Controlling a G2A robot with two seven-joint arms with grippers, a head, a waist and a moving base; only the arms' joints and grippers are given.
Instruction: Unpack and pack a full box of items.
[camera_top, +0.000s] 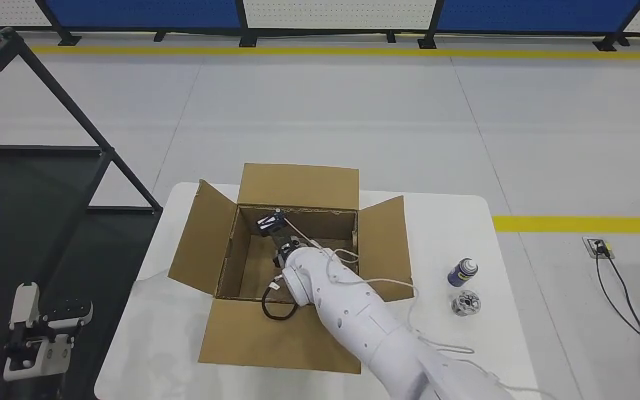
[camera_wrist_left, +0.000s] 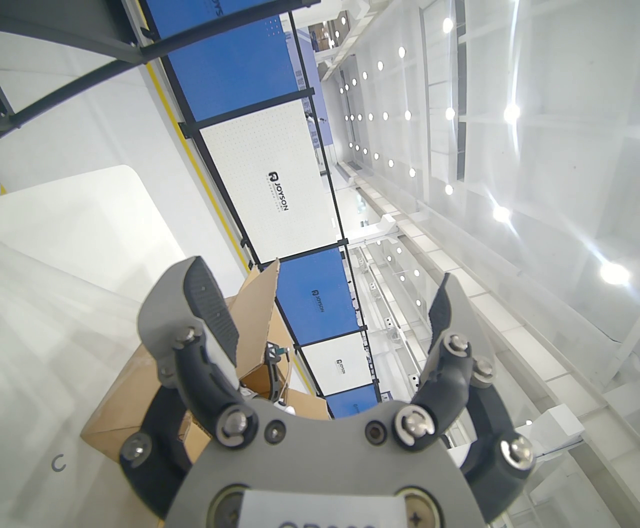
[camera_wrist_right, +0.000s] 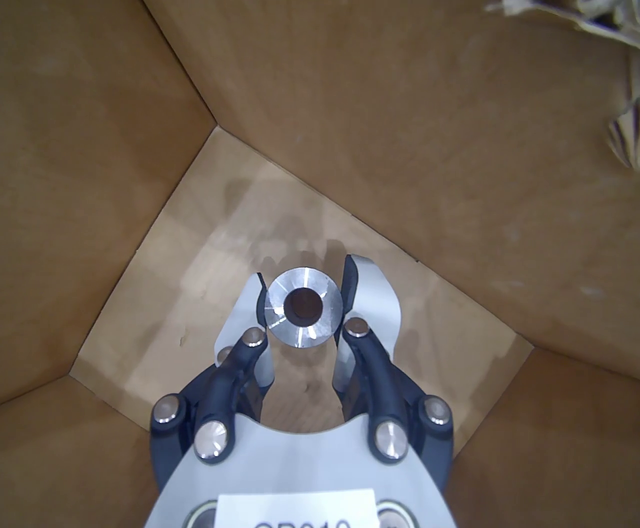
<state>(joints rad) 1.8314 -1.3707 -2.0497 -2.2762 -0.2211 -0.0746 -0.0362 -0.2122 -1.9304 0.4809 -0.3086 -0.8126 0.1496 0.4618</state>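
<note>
Two loose items sit on the white table (camera_top: 440, 215) in the top view: a small blue-topped can (camera_top: 462, 271), upright, and a round silvery piece (camera_top: 465, 301) just beside it, nearer the robot. Both are well apart from the cardboard box (camera_top: 300, 185), on its right. The box is open with all four flaps folded outward. The right arm (camera_top: 340, 300) goes over the near flap and down into the box, wrist end near the far wall.

Left wrist view: the left gripper (camera_wrist_left: 320, 272) is spread wide with nothing between the pads and is tilted up toward the hall ceiling. A flap of the box and a corner of the table are behind its lower finger. Blue and white wall panels (camera_wrist_left: 260, 175) run across the background.

Right wrist view: the right gripper (camera_wrist_right: 305, 272) is inside the box, pointing at the floor near a corner. Its fingers are drawn in narrow around a metal cylinder (camera_wrist_right: 304, 307), seen end-on with a dark bore in the middle. One pad is pressed on the cylinder's side and the other is right at the opposite edge. Can't tell whether the cylinder rests on the box floor or is lifted. Crumpled paper-like scrap (camera_wrist_right: 622, 130) shows at the wall's upper edge.
</note>
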